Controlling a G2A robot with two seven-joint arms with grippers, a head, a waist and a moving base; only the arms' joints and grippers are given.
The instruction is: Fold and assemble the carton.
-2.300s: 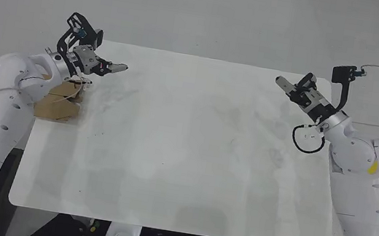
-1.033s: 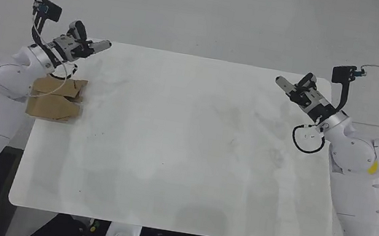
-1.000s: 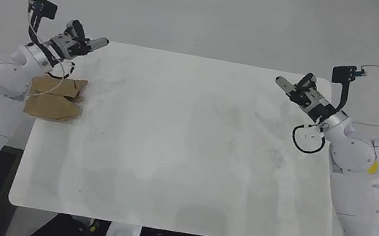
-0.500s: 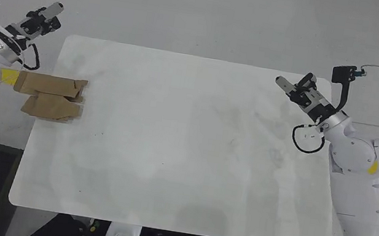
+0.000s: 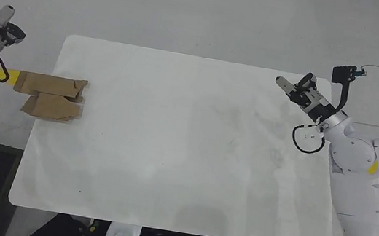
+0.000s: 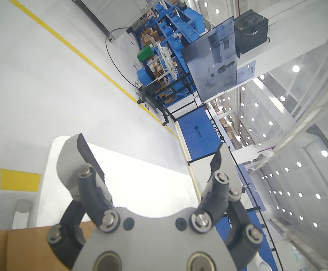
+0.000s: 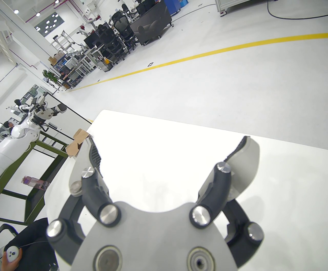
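Found the flattened cardboard carton (image 5: 49,96) lying on the desk (image 5: 181,176) at the edge nearest the left tool (image 5: 1,20), partly overhanging that edge, with no wall raised and no flap tucked. Judged unassembled, with the task at or near its start. Recorded the left tool off the desk, near the carton on its outer side but not touching it, fingers spread wide with nothing between them, and aimed out into the room rather than at the cardboard. Recorded the right tool (image 5: 292,82) over the opposite far corner of the desk, well apart from the carton with the bare desk surface between, likewise spread and empty. Took the overhang as useful: gives one finger a way under the thin sheet, which otherwise offers little to pinch against a flat surface. Took the right tool's station as a waiting post, leaving the middle of the desk free for folding. Advised next: turn the left tool toward the overhanging edge, clamp there, and draw the carton inward to within reach of both tools. Flagged as risks: nudging the carton off the edge, and creasing a panel by clamping across a fold line.
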